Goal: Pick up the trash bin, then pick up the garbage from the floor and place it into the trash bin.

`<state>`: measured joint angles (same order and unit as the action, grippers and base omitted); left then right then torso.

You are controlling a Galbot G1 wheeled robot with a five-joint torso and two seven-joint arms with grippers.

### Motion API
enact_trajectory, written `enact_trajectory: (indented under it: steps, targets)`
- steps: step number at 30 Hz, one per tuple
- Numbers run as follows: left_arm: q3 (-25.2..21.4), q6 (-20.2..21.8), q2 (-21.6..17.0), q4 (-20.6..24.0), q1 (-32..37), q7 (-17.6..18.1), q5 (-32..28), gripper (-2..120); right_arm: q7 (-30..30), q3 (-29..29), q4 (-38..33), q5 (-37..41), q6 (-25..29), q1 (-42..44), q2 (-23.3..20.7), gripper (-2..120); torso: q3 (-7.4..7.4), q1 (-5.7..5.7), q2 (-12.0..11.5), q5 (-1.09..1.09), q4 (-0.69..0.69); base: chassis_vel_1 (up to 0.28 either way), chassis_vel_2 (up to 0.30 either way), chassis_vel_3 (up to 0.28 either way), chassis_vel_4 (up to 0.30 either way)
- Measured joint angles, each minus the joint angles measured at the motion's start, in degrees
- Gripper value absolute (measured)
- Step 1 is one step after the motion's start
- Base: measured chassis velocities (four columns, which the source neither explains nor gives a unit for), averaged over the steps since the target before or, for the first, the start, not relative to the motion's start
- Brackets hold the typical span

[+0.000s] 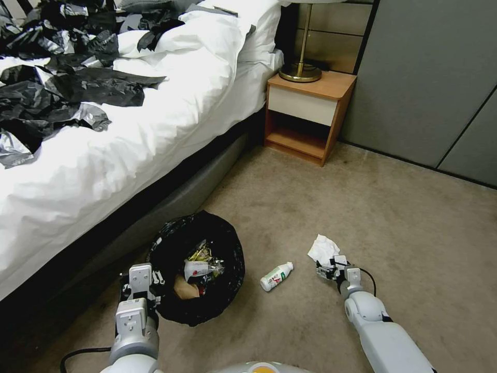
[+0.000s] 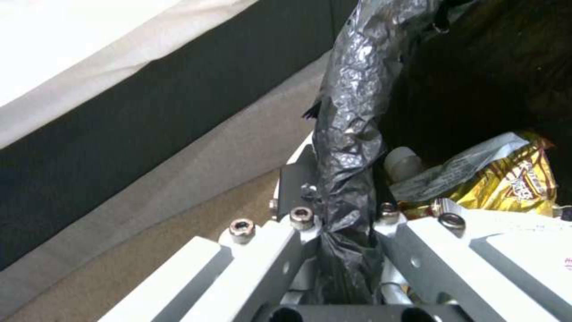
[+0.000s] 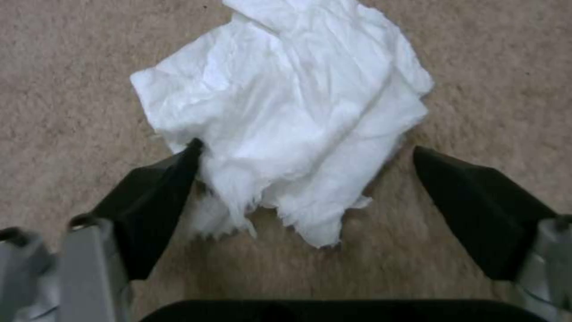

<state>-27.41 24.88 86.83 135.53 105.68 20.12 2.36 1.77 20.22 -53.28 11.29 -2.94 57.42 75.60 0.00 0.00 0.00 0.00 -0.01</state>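
Observation:
The trash bin (image 1: 207, 305), lined with a glossy black bag, stands on the carpet beside the bed with wrappers and a cup inside. My left gripper (image 1: 147, 290) is shut on the bin's bagged rim (image 2: 346, 170); a gold snack wrapper (image 2: 506, 179) lies inside next to it. A crumpled white tissue (image 1: 323, 249) lies on the carpet at the right. My right gripper (image 1: 327, 269) is open and low over it, with the tissue (image 3: 286, 120) between its black fingertips (image 3: 161, 188). A small white plastic bottle (image 1: 275, 276) lies on the floor between bin and tissue.
The bed (image 1: 129, 134) with white bedding and big black-and-silver plastic sheets (image 1: 57, 77) fills the left. A wooden nightstand (image 1: 309, 114) with a brass lamp (image 1: 301, 67) stands at the back. Grey wall panels (image 1: 429, 77) close off the right. Open carpet (image 1: 414, 223) lies ahead.

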Motion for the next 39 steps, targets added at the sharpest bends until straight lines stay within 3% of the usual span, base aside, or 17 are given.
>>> enact_trajectory:
  steps: [3,5,8,13,15,19,22,28,33,36,37,39]
  targets:
    - [0.1,-0.4,0.1,0.0,0.5,0.0,0.3,0,1.0,0.1,3.1,-1.4,1.5,-1.9,0.7,71,0.0,0.0,0.0,-0.02,0.0,0.0,0.0,0.0,0.0]
    - [0.1,-0.5,0.1,0.0,0.6,0.0,0.4,0,1.2,0.1,3.9,-1.6,1.8,-2.4,0.9,69,-0.01,-0.01,0.0,-0.03,0.0,0.0,0.0,0.0,0.0]
    - [0.1,-0.6,0.1,0.0,0.8,0.0,0.4,0,1.8,0.0,5.9,-2.0,2.6,-3.5,1.3,52,-0.01,-0.01,0.0,-0.02,0.02,0.0,0.0,0.0,0.0]
    - [0.0,-0.6,0.1,0.1,0.9,0.0,0.4,0,1.9,-0.1,6.7,-2.1,2.9,-4.0,1.4,41,-0.01,-0.01,0.0,0.01,0.03,0.0,0.0,0.0,0.0]
    - [0.0,-0.6,0.1,0.1,0.8,0.0,0.4,0,1.9,-0.2,7.0,-2.1,3.2,-4.1,1.4,27,-0.01,-0.01,0.0,0.02,0.05,0.0,0.0,0.0,0.0]
    - [0.0,-0.6,-0.1,0.1,0.7,0.0,0.4,0,1.7,-0.3,6.6,-2.1,3.4,-3.9,1.4,18,-0.01,0.0,0.0,0.04,0.04,0.0,0.0,0.0,0.0]
    - [0.0,-0.4,-0.2,0.0,0.3,0.0,0.2,0,1.0,-0.4,5.5,-2.0,3.4,-3.3,1.3,3,0.0,0.0,0.0,0.01,0.01,0.0,0.0,0.0,0.0]
    - [0.0,-0.3,-0.2,-0.3,0.0,0.0,0.0,0,-0.4,-0.7,2.9,-1.4,3.3,-2.3,1.3,0,0.01,0.0,0.0,-0.02,-0.03,0.0,0.0,0.0,0.0]
    - [0.0,-0.3,-0.4,-0.4,-0.1,0.0,-0.1,0,-1.5,-1.0,-2.5,0.0,4.0,-0.3,1.3,0,0.01,0.0,0.0,0.01,0.0,0.0,0.0,0.0,0.0]
    - [0.1,-0.3,-0.5,-0.6,-0.1,0.0,-0.2,0,0.6,-0.9,-12.6,2.2,5.6,3.3,0.5,0,0.0,0.0,0.0,-0.01,-0.01,0.0,0.0,0.0,0.0]
    - [0.1,-0.3,-0.5,-0.6,-0.1,0.0,-0.2,0,0.6,-0.9,-12.6,2.2,5.6,3.3,0.5,0,0.0,0.0,0.0,-0.01,-0.01,0.0,0.0,0.0,0.0]
    - [0.3,-0.3,-0.6,-0.8,-0.3,0.0,-0.2,0,5.0,-0.9,-23.8,3.3,9.8,7.0,-0.2,0,0.0,0.0,0.0,-0.02,0.01,0.0,0.0,0.0,0.0]
